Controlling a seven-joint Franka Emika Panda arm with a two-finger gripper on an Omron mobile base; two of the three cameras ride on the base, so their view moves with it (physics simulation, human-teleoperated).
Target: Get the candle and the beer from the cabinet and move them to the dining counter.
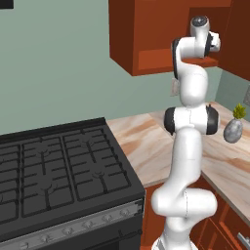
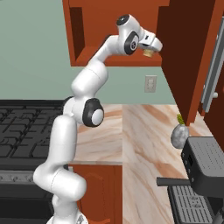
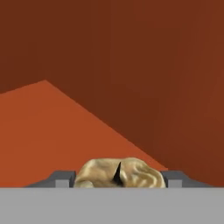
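Reached up into the open cabinet [image 2: 183, 52], arm stretched high because the candle [image 2: 150, 53] sits on the bottom shelf [image 2: 118, 62], well above the marble worktop [image 2: 140, 144]. Wrist turned level so the gripper [image 2: 151, 49] points along the shelf towards the back wall, jaws coming at the candle from its two sides. That suits a squat cylinder standing on a flat board with nothing crowding it.

From the hand camera: candle [image 3: 131, 173] dead centre between the fingertips [image 3: 65, 178], lumpy tan body filling the whole gap. Orange-brown shelf floor [image 3: 43, 140] ahead and to one side of the gripper [image 3: 119, 177], darker cabinet wall [image 3: 153, 65] beyond.

Gripper state: jaws at a middling width, drawn in against the candle on both sides, looks like contact left and right, so a grip on the candle. Cannot tell whether lifted off the shelf yet; underside hidden.

Far below the gripper: potted plant [image 2: 179, 134] on the worktop, dark coffee machine [image 2: 205, 170] nearer the base, black stove [image 1: 53, 166] off to the arm's left. None in the way.

Judged step: first pickup, candle secured in the cabinet, not yet carried out. Next likely: pull straight back clear of the open door [image 2: 214, 65] before swinging down.
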